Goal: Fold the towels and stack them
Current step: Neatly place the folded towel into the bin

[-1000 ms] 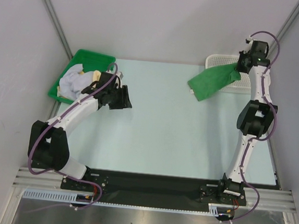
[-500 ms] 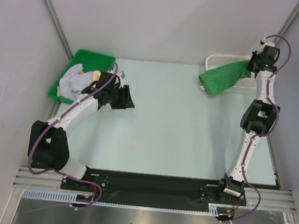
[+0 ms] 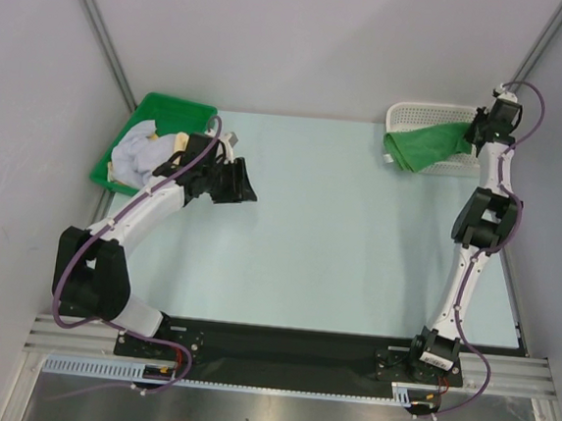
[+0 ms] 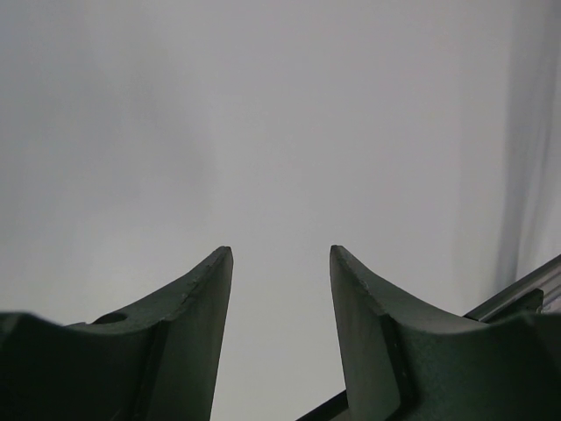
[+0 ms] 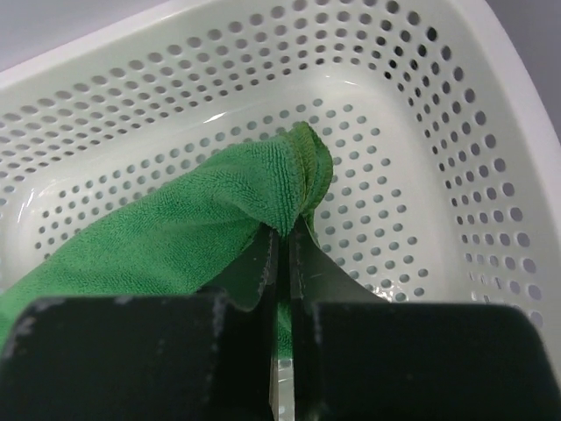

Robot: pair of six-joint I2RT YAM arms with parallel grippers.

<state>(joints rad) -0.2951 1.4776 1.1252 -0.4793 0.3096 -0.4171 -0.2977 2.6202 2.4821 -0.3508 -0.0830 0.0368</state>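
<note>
A folded green towel (image 3: 426, 147) hangs from my right gripper (image 3: 481, 130) over the white perforated basket (image 3: 415, 113) at the back right. In the right wrist view the jaws stand pinched on a fold of the green towel (image 5: 210, 232) above the basket floor (image 5: 412, 219). My left gripper (image 3: 240, 184) is open and empty above the table near the green bin (image 3: 176, 111), which holds a heap of white and cream towels (image 3: 138, 151). The left wrist view shows the two fingers (image 4: 197, 307) apart over the bare table.
The pale blue table (image 3: 318, 234) runs between the green bin at back left and the basket at back right. Grey walls close in on the left, back and right. The arm bases stand on a black rail (image 3: 279, 348) at the near edge.
My right gripper has carried the green towel from above the table back and right, so that it now hangs over the white basket. The left arm has barely moved.
</note>
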